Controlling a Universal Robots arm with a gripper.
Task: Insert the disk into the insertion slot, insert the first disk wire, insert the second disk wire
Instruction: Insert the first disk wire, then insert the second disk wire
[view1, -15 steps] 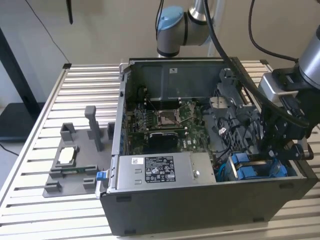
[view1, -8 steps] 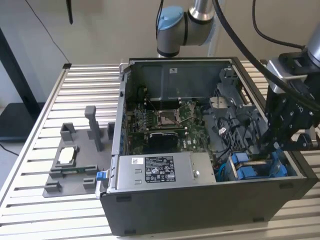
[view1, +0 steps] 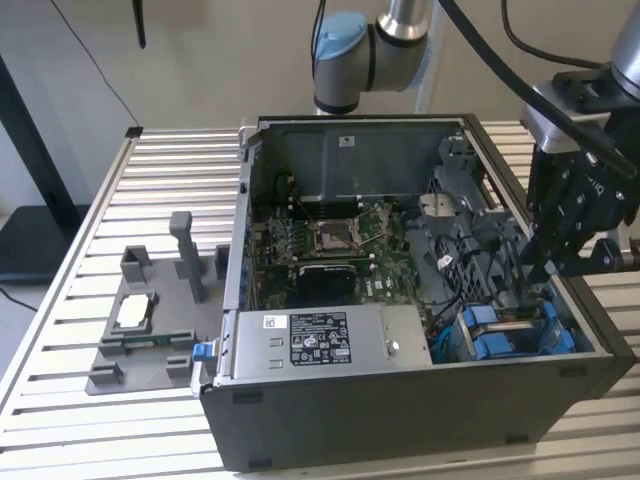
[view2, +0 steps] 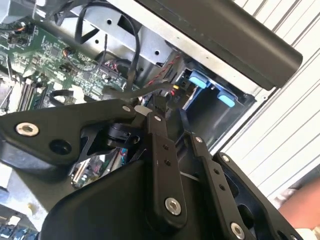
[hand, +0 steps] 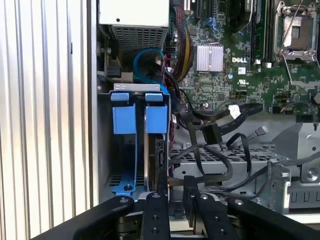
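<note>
Disk (hand: 156, 119), framed in bright blue, sits down inside the insertion slot (hand: 146, 160) of the grey drive cage. The cage fills the near corner of the open computer case (view1: 400, 420), on the exterior view's right. A second blue bracket (hand: 124, 120) stands just beside the disk in the neighbouring bay, closer to the case's near wall. The tabs of both point toward the silver power-supply box (view1: 320, 340), which lies along that same near wall on the exterior view's left.

The gripper (view1: 548, 268) hangs over the cage from the far right, its tip lowered among the black cables (hand: 220, 160) at the end of the disk away from the blue tabs. Whether the pincer is clenched or released cannot be told. In the second wrist view its tip lies just beside a black plug (view2: 175, 91) with red and yellow leads; whether the two touch is unclear. A flat black cable (hand: 210, 134) ending in a plug hangs loose between the cage and the green motherboard (view1: 330, 235).

On the slatted table (view1: 60, 420), left of the case, a grey fixture (view1: 150, 350) carries a small square processor chip (view1: 135, 312), well apart from the gripper.
</note>
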